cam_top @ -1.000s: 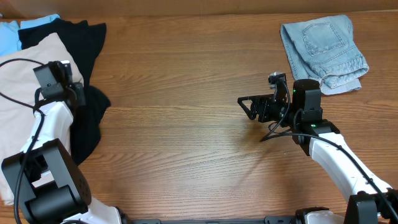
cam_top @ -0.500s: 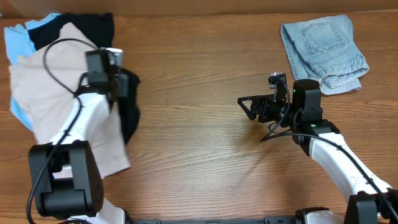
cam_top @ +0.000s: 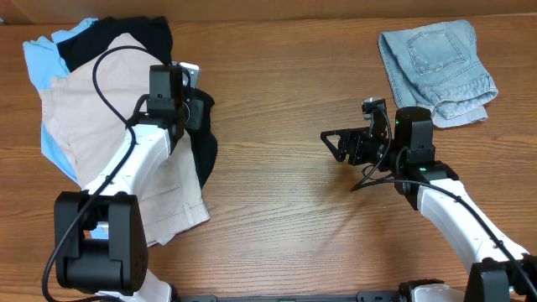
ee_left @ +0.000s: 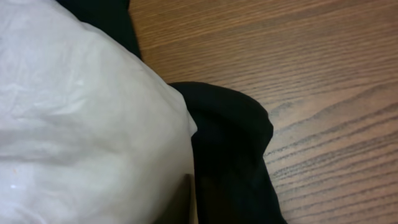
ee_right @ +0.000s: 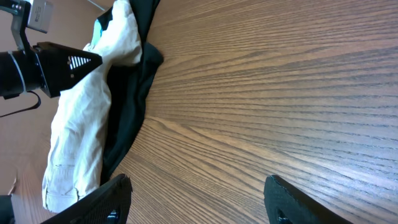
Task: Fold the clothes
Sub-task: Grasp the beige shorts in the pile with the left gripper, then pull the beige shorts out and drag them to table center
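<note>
Bare wooden table (cam_top: 277, 210) — left claw (cam_top: 190, 107) grasping clothes (cam_top: 92, 117); right claw (cam_top: 334, 145) released, 2 jaws wide.

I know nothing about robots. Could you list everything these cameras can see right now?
Pale beige cotton shorts: one, beige, top of the pile at the table's left.
Black garment: at least one, black, under the shorts, showing at the pile's far and right edges.
Sky-blue garment: one, blue, pile's left edge.
Faded denim piece: one, light blue, folded, far right.
Wooden table: one, brown.
Left gripper: one, black, fingers buried in cloth.
Right gripper: one, black, open, empty.
</note>
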Robot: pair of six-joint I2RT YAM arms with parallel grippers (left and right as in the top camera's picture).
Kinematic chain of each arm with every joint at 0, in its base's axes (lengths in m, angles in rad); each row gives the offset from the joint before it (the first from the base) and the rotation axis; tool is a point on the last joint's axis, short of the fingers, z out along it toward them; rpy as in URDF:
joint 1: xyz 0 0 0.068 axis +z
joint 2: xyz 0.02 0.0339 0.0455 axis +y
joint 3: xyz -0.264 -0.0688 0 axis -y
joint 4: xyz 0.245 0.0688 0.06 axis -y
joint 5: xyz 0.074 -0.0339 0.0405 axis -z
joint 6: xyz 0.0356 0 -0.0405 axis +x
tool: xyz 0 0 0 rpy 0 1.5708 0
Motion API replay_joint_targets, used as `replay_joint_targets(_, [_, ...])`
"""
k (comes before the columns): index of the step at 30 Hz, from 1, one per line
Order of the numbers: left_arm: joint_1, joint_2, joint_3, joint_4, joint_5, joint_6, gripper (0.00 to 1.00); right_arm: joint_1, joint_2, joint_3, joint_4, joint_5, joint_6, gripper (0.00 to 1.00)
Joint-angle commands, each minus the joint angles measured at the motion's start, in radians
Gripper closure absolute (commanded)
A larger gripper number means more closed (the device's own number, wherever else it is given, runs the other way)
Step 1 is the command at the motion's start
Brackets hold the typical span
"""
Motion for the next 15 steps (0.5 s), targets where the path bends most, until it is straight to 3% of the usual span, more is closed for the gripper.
replay_joint_targets(1, [0.009,-0.035,0.028,-0.017,0.019,-0.018,0.96,0.005,0.001,0.023,0.002,0.006,0.000,0.28])
replay_joint_targets(5, [0.009,-0.035,0.028,-0.098,0.025,-0.018,0.96,0.005,0.001,0.023,0.002,0.006,0.000,0.28])
replay_joint_targets(6, [0.009,-0.035,0.028,-0.138,0.029,-0.026,0.91,0.005,0.001,0.023,0.002,0.006,0.000,0.28])
replay_joint_targets(8, [0.009,-0.035,0.028,-0.205,0.031,-0.058,0.61,0.005,0.001,0.023,0.002,0.006,0.000,0.28])
replay_joint_targets(10, [0.008,-0.035,0.028,-0.307,0.052,-0.106,0.42,0.005,0.001,0.023,0.002,0.006,0.000,0.28])
replay_joint_targets(15, [0.006,-0.038,0.061,-0.562,0.177,-0.172,0.40,0.005,0.001,0.023,-0.002,0.007,-0.001,0.27])
